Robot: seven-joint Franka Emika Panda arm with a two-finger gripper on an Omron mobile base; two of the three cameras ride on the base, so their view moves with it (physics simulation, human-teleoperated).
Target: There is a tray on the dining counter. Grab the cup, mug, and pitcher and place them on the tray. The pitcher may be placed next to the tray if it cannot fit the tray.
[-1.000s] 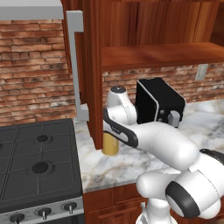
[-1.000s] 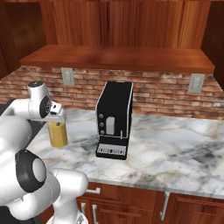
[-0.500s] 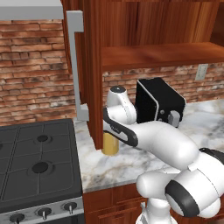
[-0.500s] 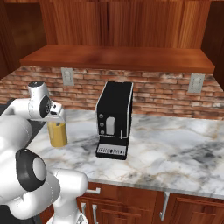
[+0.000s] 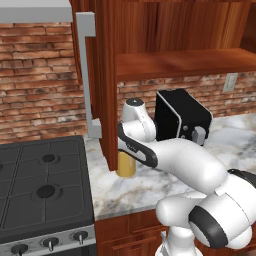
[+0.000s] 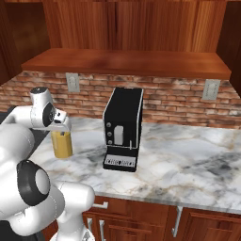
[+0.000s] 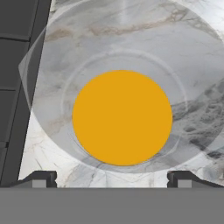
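Observation:
The pitcher, a clear glass cylinder with orange-yellow liquid, stands upright on the marble kitchen worktop beside the stove. My gripper hangs directly over its mouth, pointing straight down. From the hand view the pitcher is an orange disc inside a wide clear rim. The gripper is open there, its two fingertips far apart near the rim, holding nothing. The tray, cup, mug and dining counter are out of view.
A black coffee machine stands on the worktop right of the pitcher. A dark gas stove lies to its left. A wood cabinet column and shelf hang close above, against the brick wall.

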